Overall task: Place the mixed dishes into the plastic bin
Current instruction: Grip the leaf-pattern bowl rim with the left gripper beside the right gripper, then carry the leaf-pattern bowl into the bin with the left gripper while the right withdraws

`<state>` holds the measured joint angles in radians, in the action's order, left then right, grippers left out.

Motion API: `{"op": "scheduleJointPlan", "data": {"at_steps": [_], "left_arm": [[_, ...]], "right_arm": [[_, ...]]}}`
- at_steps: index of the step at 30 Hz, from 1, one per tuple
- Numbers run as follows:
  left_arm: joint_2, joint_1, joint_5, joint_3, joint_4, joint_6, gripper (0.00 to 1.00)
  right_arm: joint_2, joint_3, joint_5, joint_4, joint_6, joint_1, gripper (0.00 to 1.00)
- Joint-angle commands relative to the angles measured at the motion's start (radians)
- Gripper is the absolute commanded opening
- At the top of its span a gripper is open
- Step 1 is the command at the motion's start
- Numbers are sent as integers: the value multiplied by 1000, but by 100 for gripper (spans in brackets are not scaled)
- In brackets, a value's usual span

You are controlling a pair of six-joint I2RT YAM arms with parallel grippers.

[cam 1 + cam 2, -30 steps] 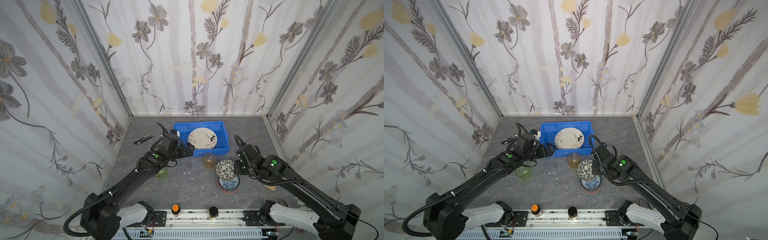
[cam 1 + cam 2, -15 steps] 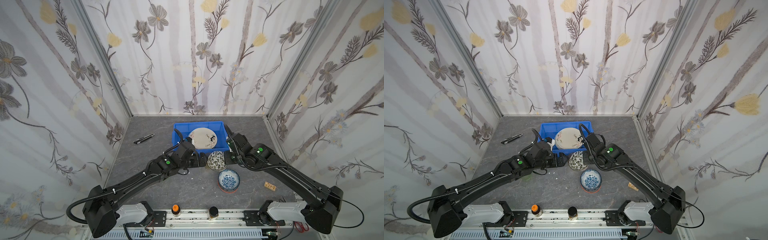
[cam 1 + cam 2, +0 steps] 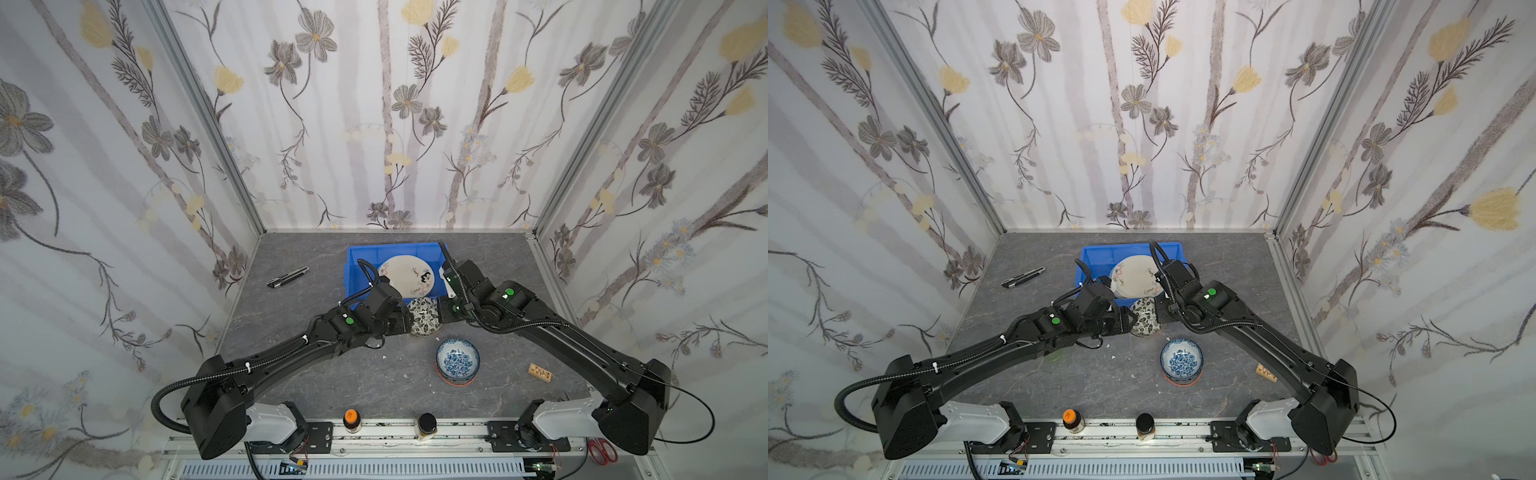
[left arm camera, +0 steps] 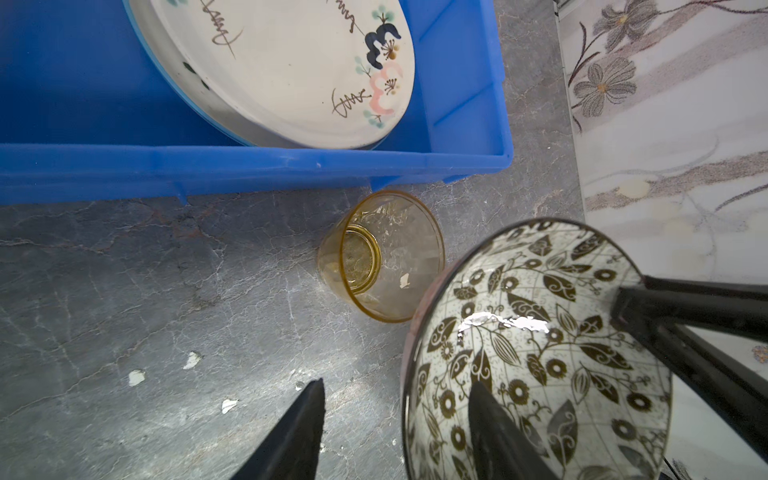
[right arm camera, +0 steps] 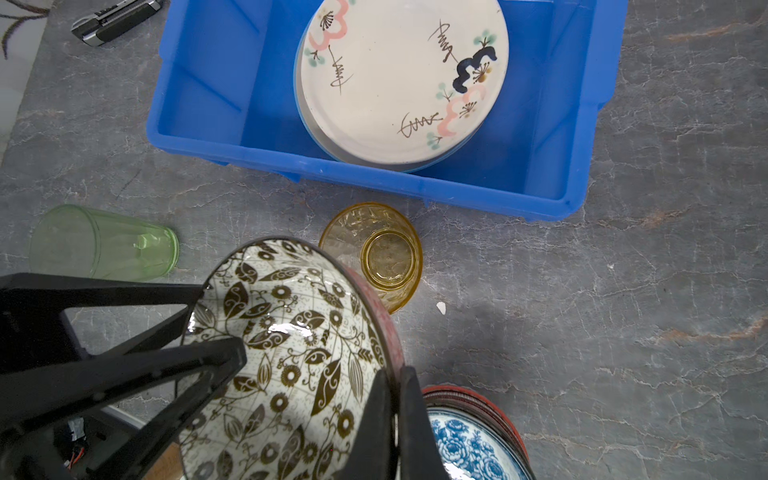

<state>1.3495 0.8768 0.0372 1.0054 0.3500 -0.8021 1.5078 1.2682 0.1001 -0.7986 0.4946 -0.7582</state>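
Front rail, bottom of both top views: 2 jars, orange lid [image 3: 351, 417] & black lid [image 3: 427, 423], well apart from the dishes. Next back, right of centre: blue floral bowl [image 3: 457, 360] nested in an orange bowl [image 3: 455, 381], upright on the desk [image 3: 332, 386]. Small wood block [image 3: 540, 372] lies near them, to the right. Desk at lower left & centre is bare apart from white flecks, the widest open room.

Mid-frame: leaf bowl [image 3: 423, 318] held off the desk, tilted, btwn both arms. The right fingers [image 5: 384, 395] are pinched tight on its rim, one in, one out. The left fingers [image 3: 405, 323] are part-open, straddling the opposite rim: one finger [image 4: 494, 436] inside, the other [image 4: 299, 432] outside w/ a clear gap to the bowl wall. Amber tumbler [image 4: 382, 255] stands on the desk under the bowl's far edge, just beside the bin's near wall. Green tumbler [image 5: 104, 243] shows in the right wrist view, apart from both.

Beyond: blue bin [image 3: 353, 266], near rim just behind the bowl. Cream plate [image 3: 409, 274] tops a stack in the bin's right part, its edge close to the right & near walls; the left strip is bare blue floor. Black tool [image 3: 288, 277] lies left of the bin, well apart. The back wall runs near behind the bin.
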Motion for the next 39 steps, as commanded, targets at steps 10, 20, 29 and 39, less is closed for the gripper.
{"op": "scheduleJointPlan", "data": {"at_steps": [10,20,29,39], "left_arm": [[46,-1,-12,33,-5,-8,27],[69,-2,-2,50,-2,1,5],[63,-13,-9,48,-3,20,0],[63,-57,7,72,1,52,0]], "right_arm": [[1,-15,-9,79,-13,-2,0],[-13,-28,-2,91,-6,-1,0],[-51,-42,33,98,10,-1,36],[-156,-85,82,114,33,2,56]]}}
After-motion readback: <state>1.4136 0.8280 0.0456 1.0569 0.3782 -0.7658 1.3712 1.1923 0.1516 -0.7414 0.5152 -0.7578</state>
